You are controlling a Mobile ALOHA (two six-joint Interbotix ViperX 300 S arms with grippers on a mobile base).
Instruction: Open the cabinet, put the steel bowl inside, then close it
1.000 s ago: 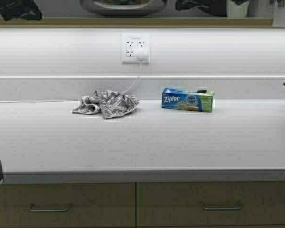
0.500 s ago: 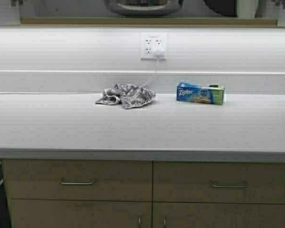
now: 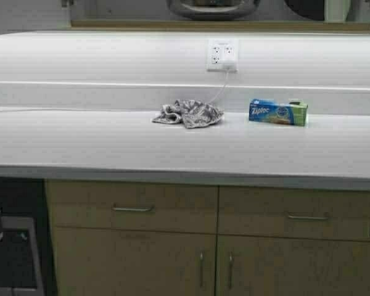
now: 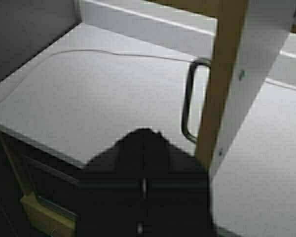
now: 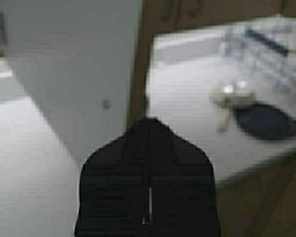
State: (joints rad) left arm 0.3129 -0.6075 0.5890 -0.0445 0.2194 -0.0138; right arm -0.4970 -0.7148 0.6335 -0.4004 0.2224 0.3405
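The steel bowl (image 3: 213, 7) sits inside the cabinet at the top edge of the high view, above the cabinet's tan bottom edge (image 3: 222, 26); only its lower part shows. In the left wrist view my left gripper (image 4: 144, 134) is shut and empty, close beside an open cabinet door's tan edge (image 4: 222, 84) and its metal bar handle (image 4: 188, 103). In the right wrist view my right gripper (image 5: 148, 122) is shut and empty, just in front of the other open door's grey inner face (image 5: 74, 69). Neither gripper touches a door.
On the white counter (image 3: 111, 142) lie a crumpled grey cloth (image 3: 189, 113) and a Ziploc box (image 3: 277, 112), under a wall outlet (image 3: 222, 55) with a cord. Base cabinets with drawers (image 3: 133, 207) stand below. A dark pan (image 5: 266, 121) lies on the counter in the right wrist view.
The robot has driven back from the counter and to the left: the whole scene has shifted right and up, and the base cabinets' drawers and doors have come into view.
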